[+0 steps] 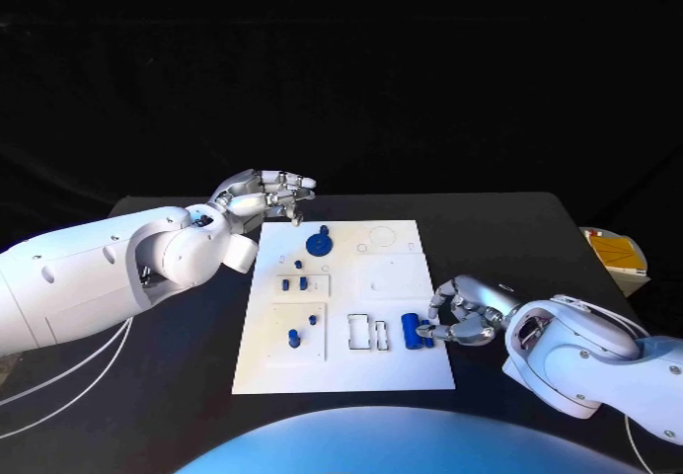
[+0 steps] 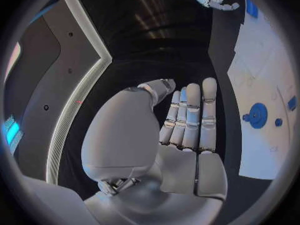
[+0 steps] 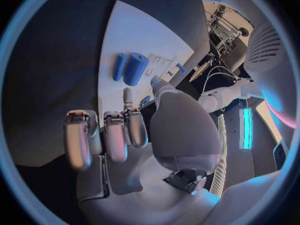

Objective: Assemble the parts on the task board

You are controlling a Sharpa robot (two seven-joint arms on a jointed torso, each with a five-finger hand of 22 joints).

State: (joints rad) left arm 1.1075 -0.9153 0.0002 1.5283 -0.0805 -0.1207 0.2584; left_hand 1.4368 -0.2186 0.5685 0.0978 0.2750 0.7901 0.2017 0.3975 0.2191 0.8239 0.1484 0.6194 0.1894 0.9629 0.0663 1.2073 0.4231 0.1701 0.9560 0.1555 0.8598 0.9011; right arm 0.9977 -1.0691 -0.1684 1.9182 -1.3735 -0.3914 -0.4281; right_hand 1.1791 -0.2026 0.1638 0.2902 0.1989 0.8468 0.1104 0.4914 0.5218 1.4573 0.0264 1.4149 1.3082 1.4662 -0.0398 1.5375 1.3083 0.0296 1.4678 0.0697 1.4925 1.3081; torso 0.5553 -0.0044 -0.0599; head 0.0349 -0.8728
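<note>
Looks like we're at the pick-up stage for one of the loose pieces. The right hand sits at the lower right edge of the task board, fingers curled toward a blue cylinder lying flat on the plate, with a thinner blue peg just beside it. I honestly can't tell whether the fingers have actually pinched anything or are just crowding it; the right wrist view shows the fingers bent, with both blue pieces lying a little beyond the fingertips.

The cylinder's long axis runs up-down in the head view, roughly parallel to the board's long side, lying on its side rather than standing.

The left hand hovers off the upper left corner of the board, over the black bench, holding nothing; in the left wrist view its fingers are straight and side by side.

The blue round disc is near the top of the board, and small blue pegs stand in the left-hand recesses mid-frame.

My guess for the next move: get a firm pinch across the cylinder's width, then move it left, still lying flat, toward its rectangular frame.
</note>
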